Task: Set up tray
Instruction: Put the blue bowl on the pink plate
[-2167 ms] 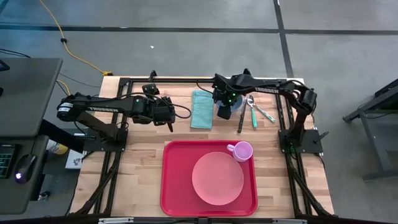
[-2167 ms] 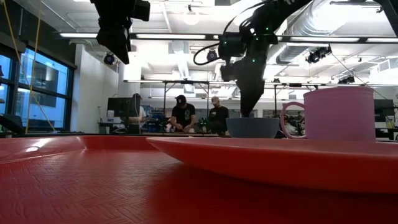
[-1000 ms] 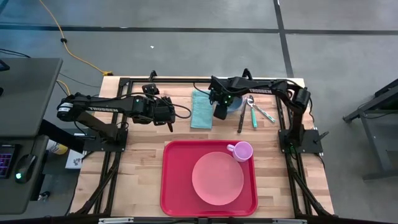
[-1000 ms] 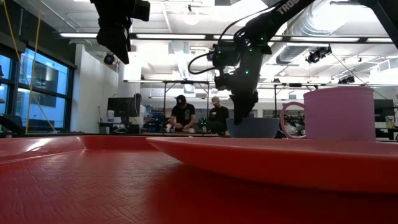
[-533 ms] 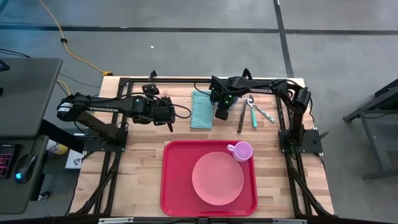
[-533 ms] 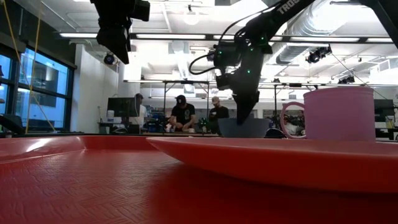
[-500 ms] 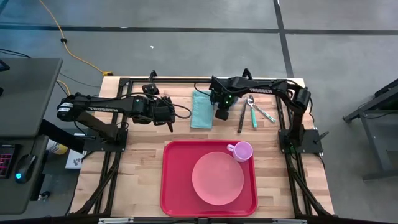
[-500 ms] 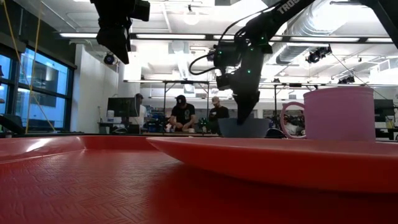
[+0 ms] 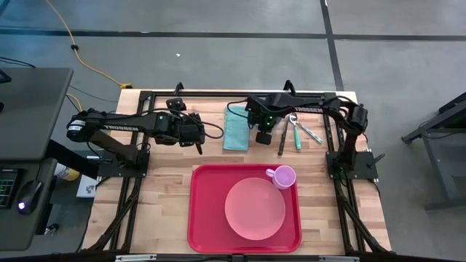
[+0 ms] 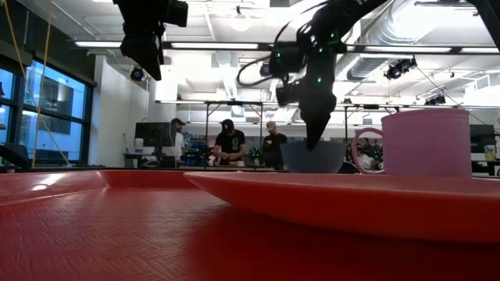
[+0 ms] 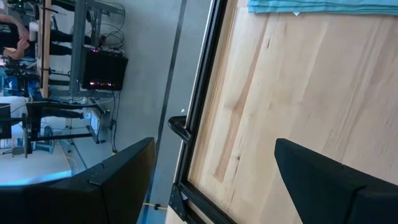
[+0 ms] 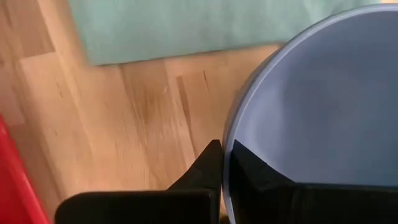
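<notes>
Right gripper (image 12: 222, 163) pinches the rim of the blue bowl (image 12: 317, 106), one finger inside and one outside, near the table's far edge beside the teal cloth (image 9: 236, 127). From there the red tray (image 9: 207, 218) lies toward the near edge, long axis running left to right, closer to this arm. Left gripper (image 11: 214, 180) waits spread wide near the table's far left.

Dark arms (image 9: 116, 125), white lettering (probably "TROSSEN").
</notes>
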